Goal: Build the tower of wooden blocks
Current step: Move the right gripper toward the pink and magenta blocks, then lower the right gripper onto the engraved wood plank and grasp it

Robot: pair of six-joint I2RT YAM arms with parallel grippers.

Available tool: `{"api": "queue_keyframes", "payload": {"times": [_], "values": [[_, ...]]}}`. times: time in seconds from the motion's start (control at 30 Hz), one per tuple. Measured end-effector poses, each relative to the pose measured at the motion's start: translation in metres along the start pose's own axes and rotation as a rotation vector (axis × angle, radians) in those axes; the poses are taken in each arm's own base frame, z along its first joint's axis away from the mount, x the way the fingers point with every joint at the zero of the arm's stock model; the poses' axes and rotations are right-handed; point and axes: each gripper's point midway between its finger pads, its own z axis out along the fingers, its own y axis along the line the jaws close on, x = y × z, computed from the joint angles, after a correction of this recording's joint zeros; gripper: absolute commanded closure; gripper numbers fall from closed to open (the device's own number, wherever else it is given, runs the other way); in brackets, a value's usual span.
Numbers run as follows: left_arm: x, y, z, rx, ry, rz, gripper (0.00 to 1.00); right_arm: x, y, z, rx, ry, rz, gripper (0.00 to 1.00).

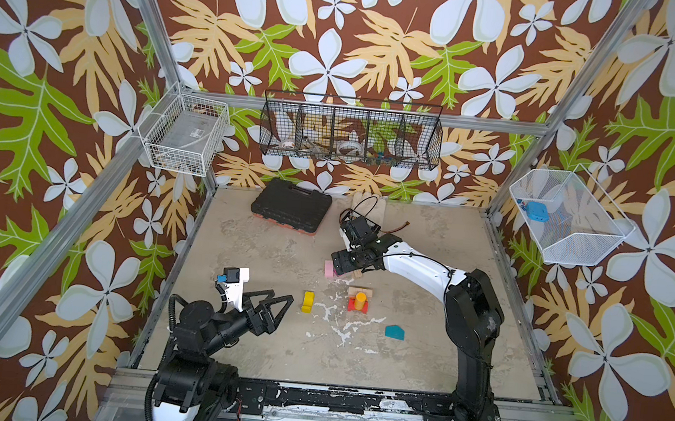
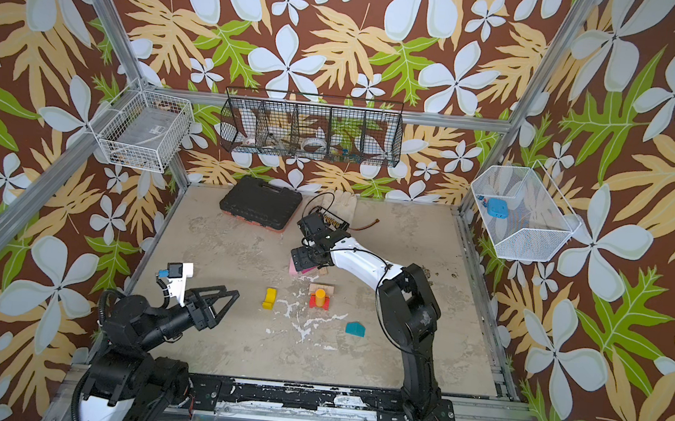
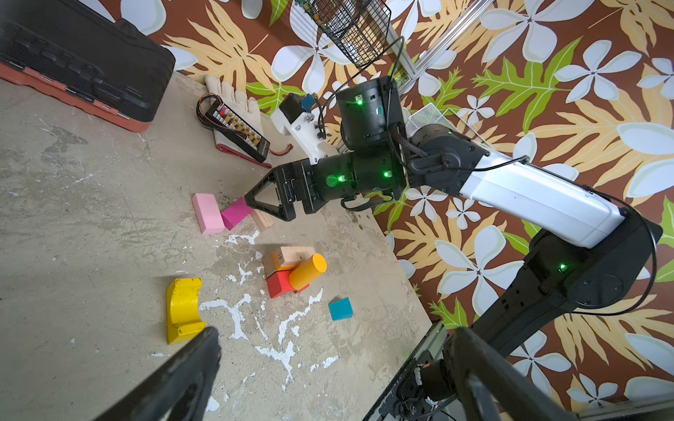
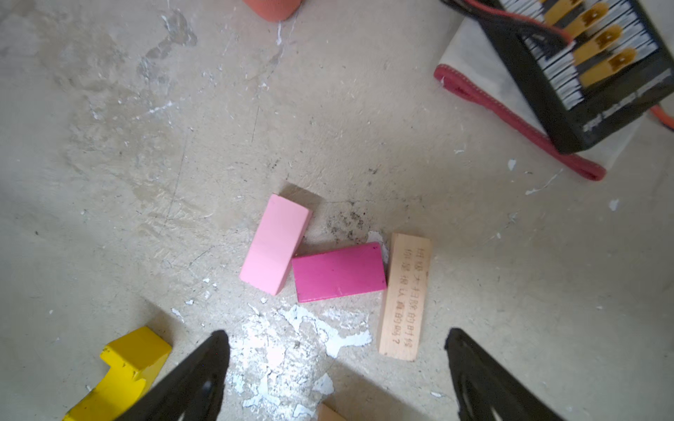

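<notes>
A low tower (image 1: pixel 358 301) stands mid-table: a red block (image 3: pixel 279 284) and an orange one under a plain wood block (image 3: pixel 295 253), with an orange-yellow cylinder (image 3: pixel 308 271) in front of it. My right gripper (image 4: pixel 335 334) hovers open and empty above a pink block (image 4: pixel 273 244), a magenta block (image 4: pixel 337 271) and a plain wood bar (image 4: pixel 405 297) lying flat together. A yellow arch (image 1: pixel 308 301) lies left of the tower, a teal pentagon (image 1: pixel 395 332) to its front right. My left gripper (image 1: pixel 281 296) stays open and empty left of the arch.
A black tool case (image 1: pixel 291 209) lies at the back of the table. Beside it, a glove (image 3: pixel 233 105) carries a black connector board (image 3: pixel 237 125). Wire baskets (image 1: pixel 351 131) hang on the back and side walls. White scuffs mark the tabletop (image 1: pixel 232 344).
</notes>
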Motion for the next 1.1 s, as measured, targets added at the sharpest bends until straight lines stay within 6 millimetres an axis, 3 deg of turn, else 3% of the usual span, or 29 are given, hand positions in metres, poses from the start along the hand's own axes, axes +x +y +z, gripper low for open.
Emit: {"api": "queue_keyframes", "payload": {"times": [0.63,1.1], "values": [[-0.001,-0.002,-0.001,0.006,-0.007,0.007,0.0,0.02,-0.007,0.045,0.062,0.123,-0.035,0.09],[0.001,0.0,0.0,0.001,0.001,0.0,0.0,0.016,-0.01,0.055,0.093,0.126,-0.044,0.14]]}}
